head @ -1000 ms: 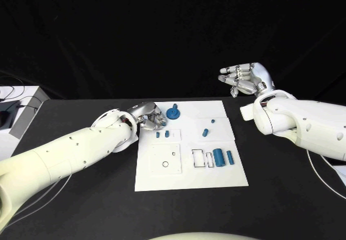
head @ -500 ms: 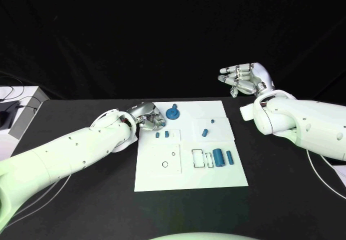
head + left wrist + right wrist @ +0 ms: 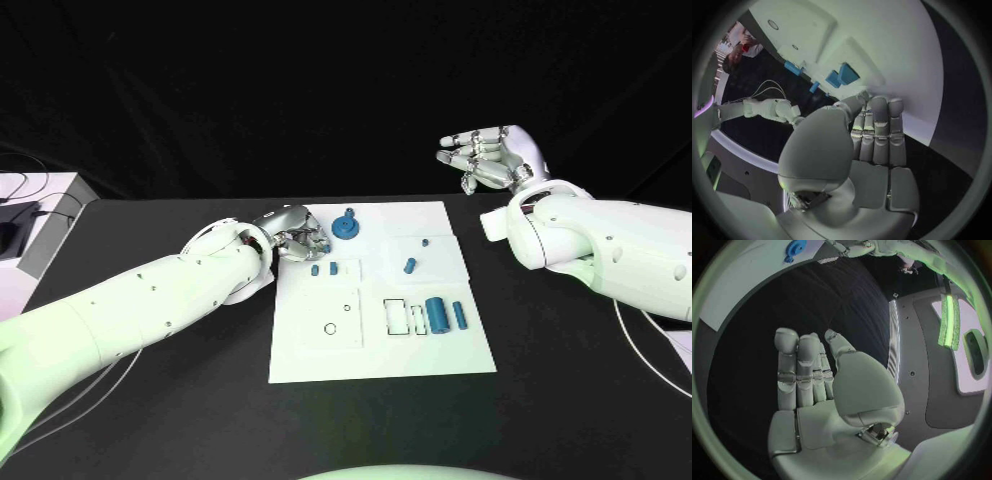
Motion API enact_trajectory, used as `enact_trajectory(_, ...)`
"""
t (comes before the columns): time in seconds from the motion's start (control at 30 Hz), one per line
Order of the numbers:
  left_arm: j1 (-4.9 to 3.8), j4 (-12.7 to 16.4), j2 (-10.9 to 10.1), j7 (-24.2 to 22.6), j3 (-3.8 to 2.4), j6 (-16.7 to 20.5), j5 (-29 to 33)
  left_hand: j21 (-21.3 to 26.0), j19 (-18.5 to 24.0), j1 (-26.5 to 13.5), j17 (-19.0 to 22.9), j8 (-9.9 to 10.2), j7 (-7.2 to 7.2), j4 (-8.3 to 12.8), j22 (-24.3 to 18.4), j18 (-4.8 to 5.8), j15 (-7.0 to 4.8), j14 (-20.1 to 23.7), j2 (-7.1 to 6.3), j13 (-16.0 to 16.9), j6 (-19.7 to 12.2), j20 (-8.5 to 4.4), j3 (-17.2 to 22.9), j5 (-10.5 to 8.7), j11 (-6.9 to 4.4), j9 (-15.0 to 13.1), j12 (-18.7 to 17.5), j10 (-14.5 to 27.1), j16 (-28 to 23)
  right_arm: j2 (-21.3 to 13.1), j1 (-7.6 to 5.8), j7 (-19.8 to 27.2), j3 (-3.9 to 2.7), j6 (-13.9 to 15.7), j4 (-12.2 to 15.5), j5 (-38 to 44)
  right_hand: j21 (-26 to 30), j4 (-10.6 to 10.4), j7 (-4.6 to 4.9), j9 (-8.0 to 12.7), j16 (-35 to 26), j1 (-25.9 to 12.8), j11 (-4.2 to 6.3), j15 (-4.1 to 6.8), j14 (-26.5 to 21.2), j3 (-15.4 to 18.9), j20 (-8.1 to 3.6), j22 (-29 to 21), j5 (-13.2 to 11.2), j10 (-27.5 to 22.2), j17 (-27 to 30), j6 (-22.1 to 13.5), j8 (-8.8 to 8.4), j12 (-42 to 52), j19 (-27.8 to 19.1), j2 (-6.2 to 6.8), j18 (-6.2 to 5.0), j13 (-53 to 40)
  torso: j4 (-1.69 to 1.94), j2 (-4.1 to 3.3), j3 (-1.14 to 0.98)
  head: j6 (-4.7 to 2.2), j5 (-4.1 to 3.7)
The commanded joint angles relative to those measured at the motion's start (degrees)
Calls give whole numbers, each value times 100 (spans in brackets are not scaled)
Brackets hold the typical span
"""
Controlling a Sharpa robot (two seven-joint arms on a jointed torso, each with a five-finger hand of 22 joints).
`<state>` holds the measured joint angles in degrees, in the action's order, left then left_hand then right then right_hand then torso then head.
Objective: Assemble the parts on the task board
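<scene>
The white task board (image 3: 382, 345) lies in the middle of the black table. A round blue part (image 3: 346, 227) (image 3: 842, 76) stands near its far left corner. My left hand (image 3: 296, 235) (image 3: 873, 135) hovers just beside this part, fingers curled nearly shut, with nothing in them. Two small blue parts (image 3: 323, 268) lie close by. A blue peg (image 3: 411, 265) (image 3: 792, 67) and a tiny piece (image 3: 427, 241) sit further right. Two blue cylinders (image 3: 449, 316) lie by rectangular slots. My right hand (image 3: 490, 160) (image 3: 811, 385) is raised behind the table's far right, holding nothing.
A round hole (image 3: 330, 328) (image 3: 773, 24) is cut in a raised square plate on the board's left half. White boxes with cables (image 3: 29, 225) stand at the table's far left. My right forearm (image 3: 606, 245) hangs over the table's right side.
</scene>
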<state>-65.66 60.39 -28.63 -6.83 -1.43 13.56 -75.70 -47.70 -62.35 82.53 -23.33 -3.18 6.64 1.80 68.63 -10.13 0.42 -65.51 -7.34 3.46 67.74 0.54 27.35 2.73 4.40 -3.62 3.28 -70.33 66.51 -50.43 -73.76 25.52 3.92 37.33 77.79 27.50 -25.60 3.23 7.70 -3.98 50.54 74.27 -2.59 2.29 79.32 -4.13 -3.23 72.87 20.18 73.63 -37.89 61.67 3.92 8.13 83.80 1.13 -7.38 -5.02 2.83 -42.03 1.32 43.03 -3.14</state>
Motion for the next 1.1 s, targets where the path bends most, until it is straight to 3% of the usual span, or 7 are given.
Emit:
enact_trajectory(0.03, 9, 12, -2, -4, 6, -61, -27, 34, -3, -28, 11, -26, -17, -31, 10, -74, -15, 41, -30, 4, -162, 25, -1, 20, 4, 4, 35, 50, 34, -6, 1, 80, -4, -38, 5, 2, 27, -20, 31, 5, 25, -49, 7, 5, -28, 19, -4, 5, 20, 46, 4, 9, -19, 0, 286, -9, -80, -6, -1, -2, -1, -6, 1)
enact_trajectory(0.27, 9, 16, -30, 13, 5, 27, 9, 60, -16, -48, 32, -33, -176, -72, 4, -79, 27, 44, -214, 3, -939, 42, 49, 21, 67, 8, 39, 240, 38, -8, 1, 73, -4, -27, 0, 2, 60, -20, 37, 7, 26, -42, 7, 6, -22, 18, -5, -4, 21, 48, 8, -9, -22, 2, 290, -2, -86, -7, -3, -1, 0, -9, -1)
enact_trajectory(0.53, 9, 26, -70, 51, 2, 57, 17, 113, -12, 2, 61, -24, -190, -140, -6, -99, 63, 89, -272, 3, -1215, 76, 24, 19, 118, 16, 53, 389, 47, -12, 1, 62, -4, -21, -5, 4, 105, -18, 40, 7, 22, -39, 7, 6, -19, 18, -5, -21, 17, 49, 15, -18, -22, 2, 289, 2, -94, -7, 0, -2, 4, -14, -5)
enact_trajectory(0.77, 9, 65, -140, -11, -20, 209, 64, 140, -8, 26, 85, -28, -174, -160, -6, -109, 87, 120, -289, 2, -1208, 93, 13, 19, 154, 15, 56, 501, 47, -14, 2, -36, -3, -101, -28, 79, 125, 15, 43, 6, 18, 0, 7, 8, -16, 6, -6, -34, 4, 47, 23, -20, -21, -1, 291, 12, -99, -5, -6, 1, 4, -37, -8)
enact_trajectory(0.83, 10, 87, -170, -80, -57, 298, 144, 147, -4, 39, 95, -37, -143, -155, -6, -111, 87, 139, -288, 2, -1113, 95, 20, 20, 156, 9, 58, 511, 32, -16, 3, -117, -3, -179, -39, 155, 146, 64, 49, 7, 17, 52, 5, 8, -15, -19, -7, -44, 5, 38, 27, -23, -21, -10, 290, 24, -103, 0, -5, 5, 3, -43, -9)
enact_trajectory(0.97, 10, 163, -268, -302, -196, 520, 703, 287, 124, 37, 272, -46, -65, -166, -66, -92, 113, 383, -297, 2, -797, 129, 29, 19, 195, 2, 73, 629, -272, -23, 6, -398, -1, -502, -73, 366, 113, 244, 70, 8, 28, 215, -30, -9, -11, -135, -5, -41, 31, -61, 27, -23, -23, -106, 295, 62, -108, 52, -6, 15, -1, -72, -9)
enact_trajectory(1.1, 9, 349, -473, -544, -354, 709, 1748, 736, 460, 33, 593, -82, 90, -185, -315, -12, 133, 740, -260, 6, -514, 187, -66, 21, 172, -7, 178, 518, -897, -48, 8, -801, 4, -943, -107, 862, -52, 391, 97, 5, 76, 257, -120, -64, 1, -254, 29, 13, 18, -237, 4, -18, -21, -313, 305, 113, -128, 131, -4, 14, -3, -124, -17)
